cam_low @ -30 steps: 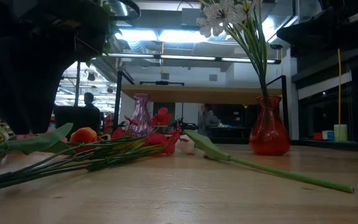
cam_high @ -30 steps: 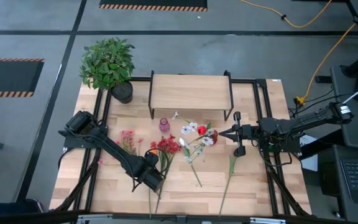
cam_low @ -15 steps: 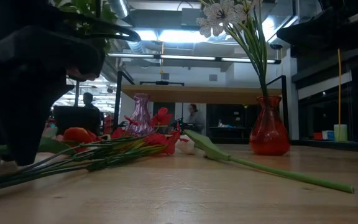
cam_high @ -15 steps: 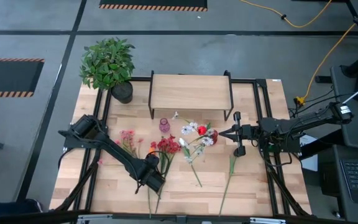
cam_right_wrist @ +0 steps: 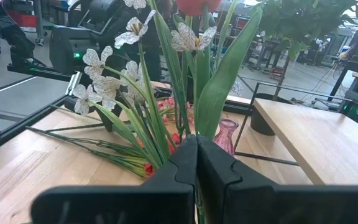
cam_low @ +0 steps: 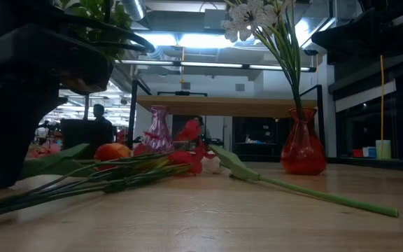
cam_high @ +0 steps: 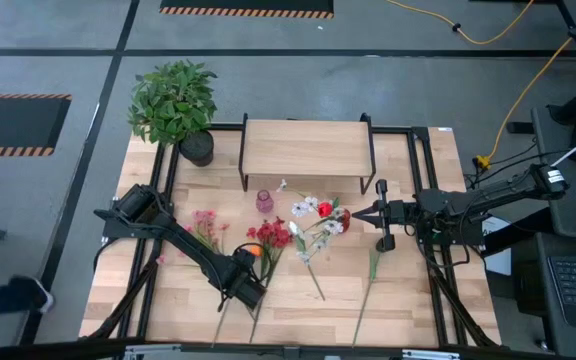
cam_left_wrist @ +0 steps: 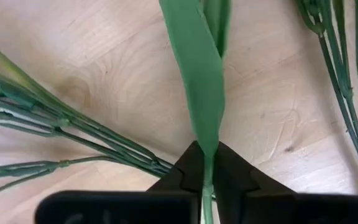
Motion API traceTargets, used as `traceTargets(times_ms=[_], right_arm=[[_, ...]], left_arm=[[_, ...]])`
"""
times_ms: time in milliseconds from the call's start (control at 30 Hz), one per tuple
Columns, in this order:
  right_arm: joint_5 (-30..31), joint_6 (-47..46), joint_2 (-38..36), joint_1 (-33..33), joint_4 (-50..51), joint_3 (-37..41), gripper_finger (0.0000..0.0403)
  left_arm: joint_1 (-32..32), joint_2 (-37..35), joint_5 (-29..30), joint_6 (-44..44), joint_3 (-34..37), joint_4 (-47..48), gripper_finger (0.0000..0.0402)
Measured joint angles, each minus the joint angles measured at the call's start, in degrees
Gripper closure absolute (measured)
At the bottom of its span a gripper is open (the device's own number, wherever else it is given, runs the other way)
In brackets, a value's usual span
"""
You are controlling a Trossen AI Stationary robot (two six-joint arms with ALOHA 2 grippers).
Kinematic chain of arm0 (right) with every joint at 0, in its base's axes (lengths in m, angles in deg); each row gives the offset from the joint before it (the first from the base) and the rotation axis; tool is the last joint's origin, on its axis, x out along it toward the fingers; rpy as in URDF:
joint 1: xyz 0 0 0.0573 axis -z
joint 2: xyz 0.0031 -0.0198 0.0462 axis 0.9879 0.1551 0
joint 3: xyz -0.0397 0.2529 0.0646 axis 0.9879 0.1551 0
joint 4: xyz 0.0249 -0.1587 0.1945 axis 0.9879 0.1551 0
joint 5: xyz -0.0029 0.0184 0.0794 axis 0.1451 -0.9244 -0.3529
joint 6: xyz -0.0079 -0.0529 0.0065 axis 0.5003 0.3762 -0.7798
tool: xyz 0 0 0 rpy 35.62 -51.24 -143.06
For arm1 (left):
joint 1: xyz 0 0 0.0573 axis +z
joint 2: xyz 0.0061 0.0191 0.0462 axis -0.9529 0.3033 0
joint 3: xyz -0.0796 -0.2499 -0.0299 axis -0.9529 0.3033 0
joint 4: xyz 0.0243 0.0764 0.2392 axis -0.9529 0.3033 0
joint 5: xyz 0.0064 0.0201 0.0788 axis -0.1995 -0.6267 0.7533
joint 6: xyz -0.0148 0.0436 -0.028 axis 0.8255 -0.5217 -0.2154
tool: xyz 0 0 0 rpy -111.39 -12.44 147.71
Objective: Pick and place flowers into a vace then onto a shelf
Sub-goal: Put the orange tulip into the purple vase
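Loose flowers [cam_high: 268, 238] with red, pink and orange blooms lie flat on the wooden table in front of the shelf [cam_high: 306, 148]. My left gripper [cam_high: 240, 288] points down at their stem ends, shut on a green leaf and stem [cam_left_wrist: 201, 93] that lead toward the orange bloom [cam_high: 253, 252]. A red vase [cam_low: 303, 147] stands on its base with white flowers [cam_right_wrist: 107, 84] and a red bloom in it. My right gripper [cam_high: 360, 213] is level and shut right at those stems. A small pink glass vase [cam_high: 264, 201] stands near the shelf. My left gripper pinches the narrow lower end of the leaf [cam_left_wrist: 206, 158], with the stem beside it, between its two fingertips [cam_left_wrist: 185, 171]. It comes from above, pointing down, and the leaf lies flat on the table beyond the fingers. My right gripper: the stems [cam_right_wrist: 182, 121] rise just past its shut fingertips, and I cannot tell whether it touches them.
A bushy potted plant [cam_high: 173, 100] stands at the far left corner. One long-stemmed flower [cam_high: 371, 275] lies alone toward the near right. More stems [cam_left_wrist: 55, 118] lie fanned beside my left gripper. Black frame rails run along both table sides.
My left gripper has come down onto the stems near the table's front edge. The orange flower has shifted: its bloom now shows beside the red ones, and its stem's near end has swung toward the table's left.
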Motion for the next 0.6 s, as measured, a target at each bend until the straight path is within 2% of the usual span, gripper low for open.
traceTargets(times_ms=[267,600], right_arm=[[0.00,0.00,0.02,0.02,0.02,0.00,0.0391],[0.00,0.06,0.02,0.02,0.07,0.00,0.0391]], left_arm=[[0.00,-0.23,0.58,1.41,0.00,0.28,0.0394],[-0.15,-5.73,2.13,2.00,-0.02,3.68,0.0394]])
